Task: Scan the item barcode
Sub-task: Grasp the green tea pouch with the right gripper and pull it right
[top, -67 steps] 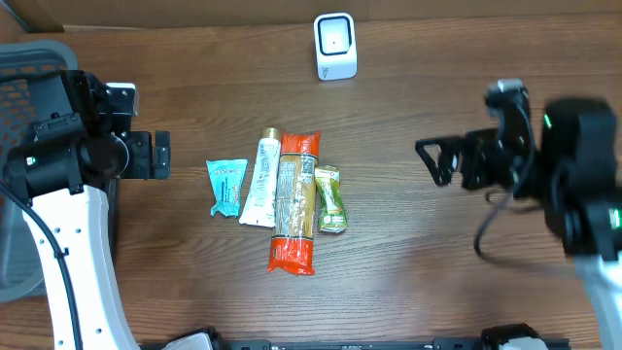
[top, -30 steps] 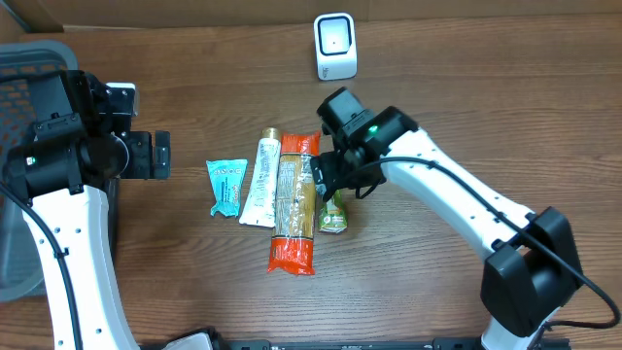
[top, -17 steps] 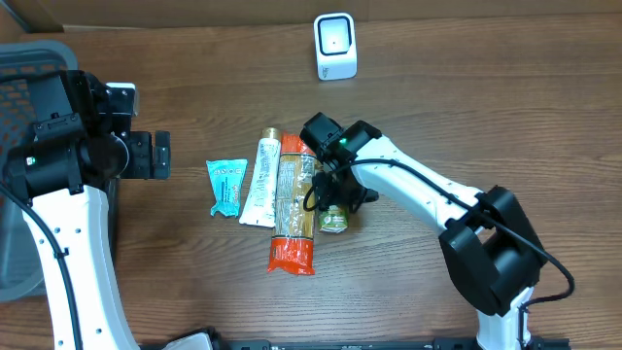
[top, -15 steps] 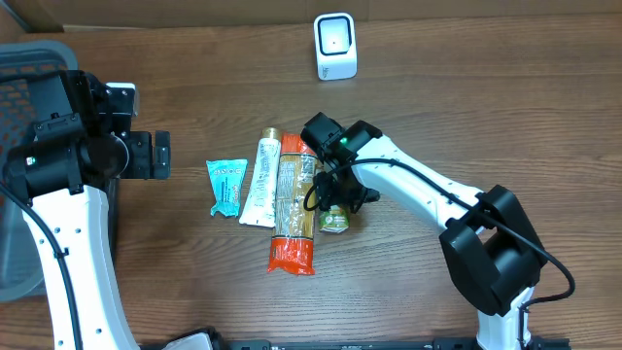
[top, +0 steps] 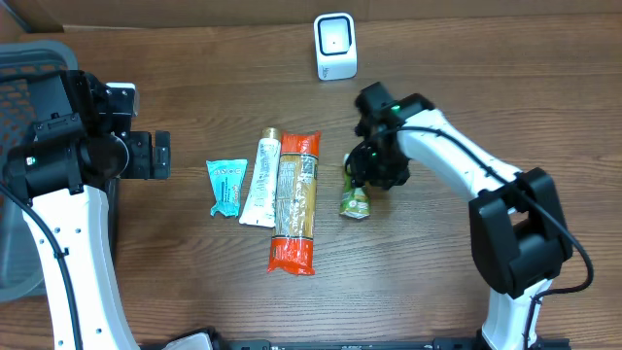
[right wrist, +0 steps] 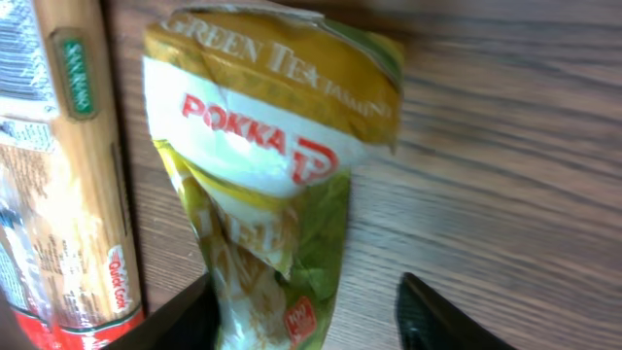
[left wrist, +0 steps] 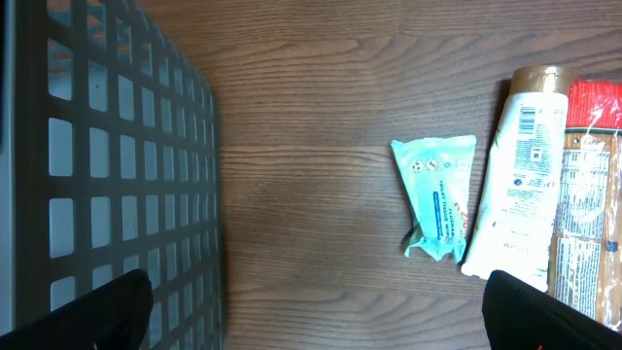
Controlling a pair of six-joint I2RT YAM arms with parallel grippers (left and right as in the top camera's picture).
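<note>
Right fingers point(right wrist: 175, 316) flank tea pouch point(right wrist: 272, 175) | lower end cropped | grip unclear

Left arm point(top: 86, 255), right arm point(top: 457, 160): my shells white, joints black | cable point(top: 51, 255): black, running beside my left shell | lamp point(top: 393, 106): green, right arm | left fingers point(left wrist: 109, 313): black, rounded
</note>
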